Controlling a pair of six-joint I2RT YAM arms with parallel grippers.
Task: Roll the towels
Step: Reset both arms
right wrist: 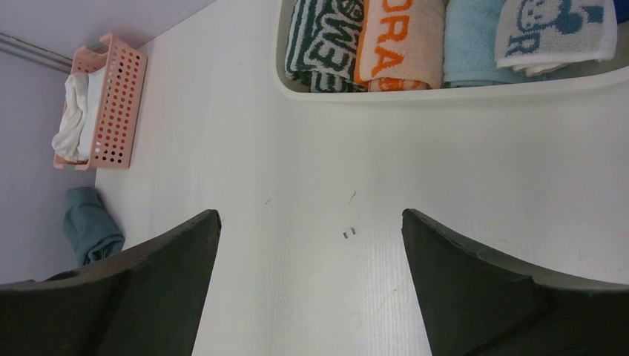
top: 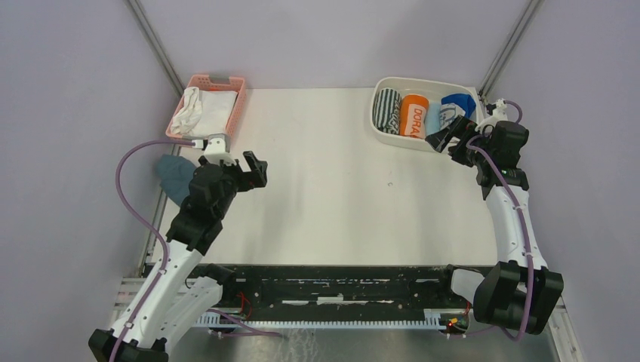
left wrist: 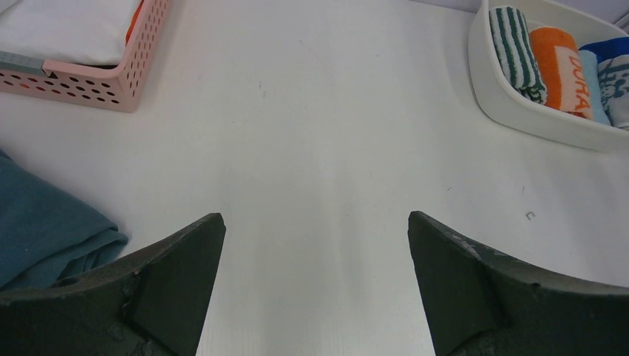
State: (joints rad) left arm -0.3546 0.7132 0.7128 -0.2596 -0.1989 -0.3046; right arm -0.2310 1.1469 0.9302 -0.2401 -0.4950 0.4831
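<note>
Both our grippers are empty right now. The left gripper [left wrist: 315, 222] has its jaws spread wide with nothing between them, hovering over bare table [top: 340, 204]. The right gripper [right wrist: 311, 219] is just as wide and also holding nothing, sitting just in front of the white tub [right wrist: 445, 93]. The towels are inside that tub, rolled and packed side by side: the light blue towel [right wrist: 475, 41], the patterned towel [right wrist: 556, 33] right next to it, and the royal blue towel [top: 460, 101] at the right end. A green striped roll [right wrist: 319, 37] and an orange roll [right wrist: 397, 41] fill the left end. Near the left arm we see a teal cloth [left wrist: 44, 222] at the table edge, and a pink basket [left wrist: 141, 67] with white cloths [left wrist: 67, 30] in the far left corner.
</note>
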